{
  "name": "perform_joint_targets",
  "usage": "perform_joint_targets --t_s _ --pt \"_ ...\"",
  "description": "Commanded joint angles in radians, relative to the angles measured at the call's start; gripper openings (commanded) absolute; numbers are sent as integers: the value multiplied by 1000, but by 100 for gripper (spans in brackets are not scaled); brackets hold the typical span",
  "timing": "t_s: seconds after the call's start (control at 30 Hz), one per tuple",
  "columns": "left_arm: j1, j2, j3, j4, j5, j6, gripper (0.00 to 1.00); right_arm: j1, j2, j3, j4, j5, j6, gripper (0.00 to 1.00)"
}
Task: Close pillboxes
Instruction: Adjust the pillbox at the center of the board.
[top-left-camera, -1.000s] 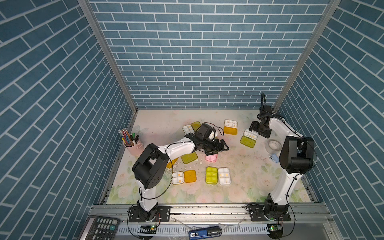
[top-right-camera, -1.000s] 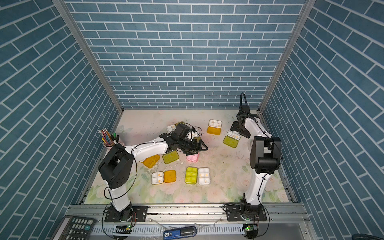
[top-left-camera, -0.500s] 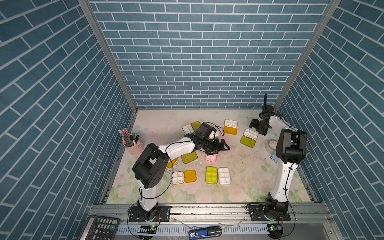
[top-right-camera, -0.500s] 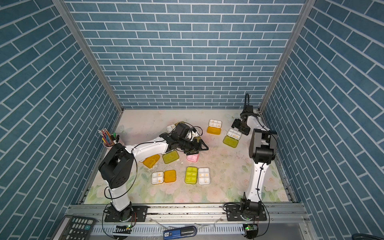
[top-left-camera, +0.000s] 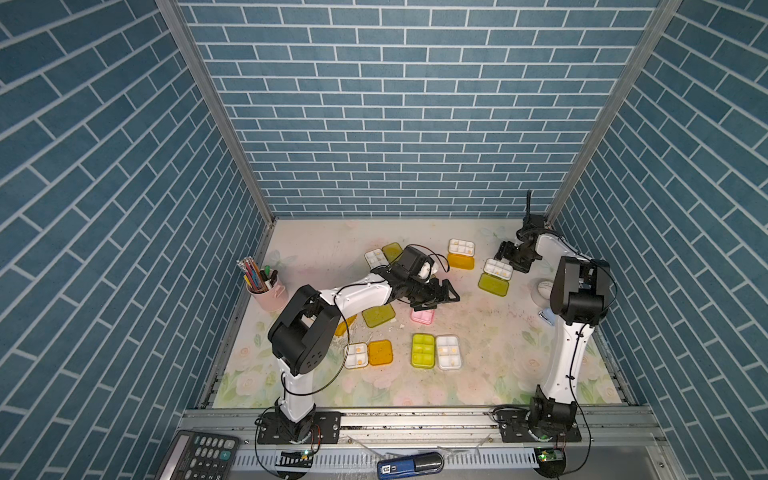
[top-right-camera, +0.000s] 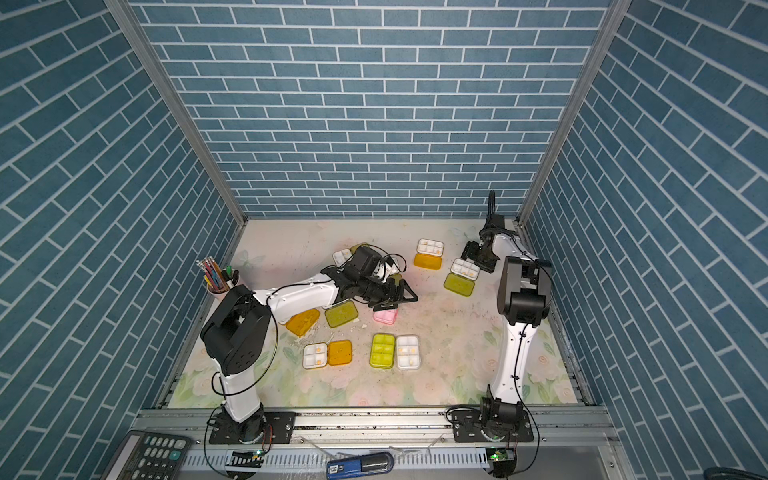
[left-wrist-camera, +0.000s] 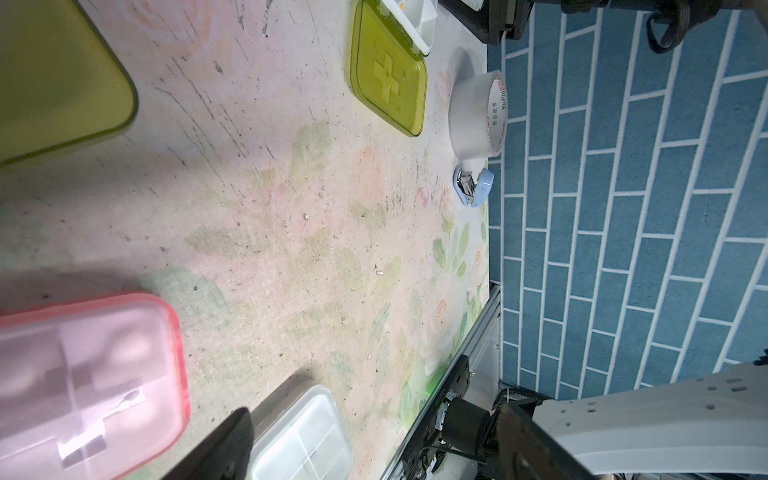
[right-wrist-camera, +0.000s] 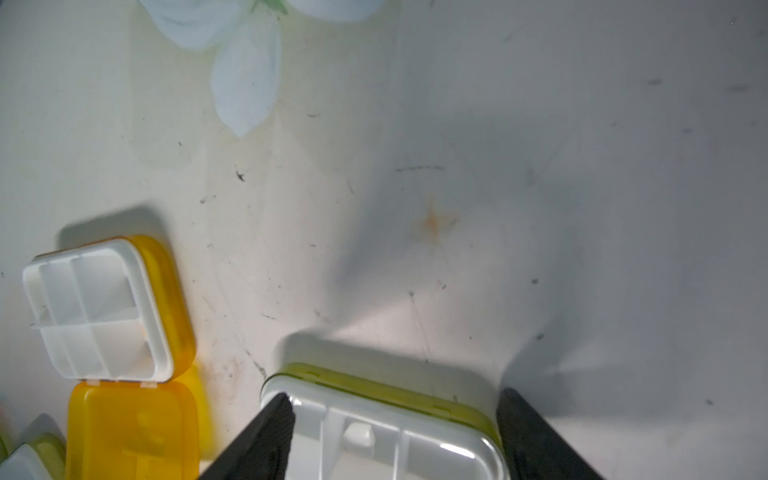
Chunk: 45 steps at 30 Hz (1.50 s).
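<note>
right gripper (right-wrist-camera: 394, 397): jaws spread, straddling the side edges of the open yellow-green pillbox (right-wrist-camera: 374, 440) near the far right corner; contact unclear. bare mat (right-wrist-camera: 457, 187) lies beyond it. left gripper (top-left-camera: 438, 300): jaws open; it hangs over the closed pink pillbox (top-left-camera: 423, 316) at mid-table.
</note>
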Motion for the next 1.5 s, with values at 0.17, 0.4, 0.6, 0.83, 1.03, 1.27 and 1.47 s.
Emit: perform_joint_targets --t_s 0.17,0.4,0.6,0.83,1.03,1.27,1.47 --pt "-4 11 24 -7 5 18 93 2 -78 -47 -29 -81 -9 75" --pt "-6 11 24 -6 6 17 93 2 -81 -11 -52 -63 -53 75" --pt "-6 11 24 -3 9 18 93 1 44 95 -100 -100 -80 76" --pt "-7 14 25 -4 11 18 93 7 70 101 -81 -131 -72 76" --pt "-7 15 25 -5 11 19 93 10 32 43 -61 -147 -73 75" --pt "-10 12 26 -6 8 20 93 13 -86 -117 -1 -155 -74 74" --pt "-14 11 27 -10 8 20 93 19 -204 -255 41 -195 -51 74"
